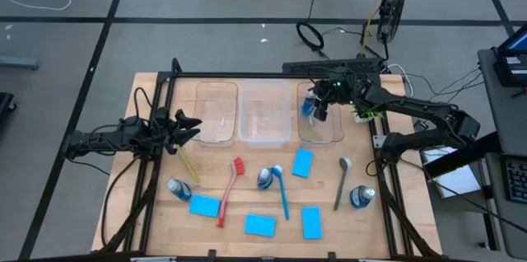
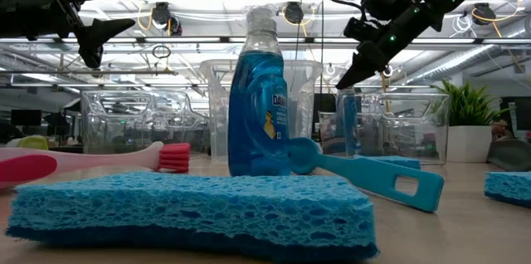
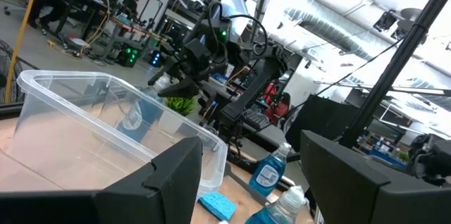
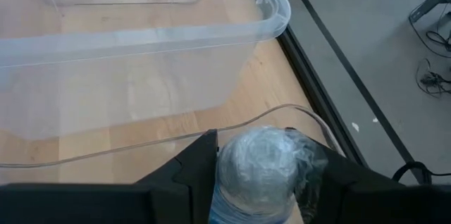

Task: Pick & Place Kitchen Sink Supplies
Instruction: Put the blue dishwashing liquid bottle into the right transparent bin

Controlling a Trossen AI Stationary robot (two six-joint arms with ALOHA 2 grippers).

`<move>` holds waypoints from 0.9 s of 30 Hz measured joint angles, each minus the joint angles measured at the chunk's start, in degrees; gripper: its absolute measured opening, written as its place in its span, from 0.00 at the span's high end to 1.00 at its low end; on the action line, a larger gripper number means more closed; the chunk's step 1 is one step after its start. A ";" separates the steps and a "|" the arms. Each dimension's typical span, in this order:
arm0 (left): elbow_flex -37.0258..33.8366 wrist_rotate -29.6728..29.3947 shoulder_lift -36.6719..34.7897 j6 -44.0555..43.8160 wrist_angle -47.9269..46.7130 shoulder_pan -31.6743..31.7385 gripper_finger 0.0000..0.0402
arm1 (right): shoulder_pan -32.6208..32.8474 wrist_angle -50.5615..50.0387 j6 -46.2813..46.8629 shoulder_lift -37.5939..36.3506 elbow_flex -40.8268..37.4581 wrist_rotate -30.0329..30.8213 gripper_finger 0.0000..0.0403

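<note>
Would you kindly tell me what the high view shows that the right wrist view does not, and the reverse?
Only the high view shows the left gripper open beside the left bin, plus the sponges, brushes and three bottles lying on the table. Only the right wrist view shows the grey cap close up, between the right gripper's fingers. Both show the right gripper with its bottle at the right bin.

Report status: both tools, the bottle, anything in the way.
Right tool over the right bin, fingers around a blue bottle. Left tool open, empty, at the left bin. Nothing in the way.
</note>
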 joint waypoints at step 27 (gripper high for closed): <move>0.00 0.02 0.00 0.10 0.00 -0.01 0.40 | 0.09 2.91 -0.04 -3.76 0.08 1.70 0.53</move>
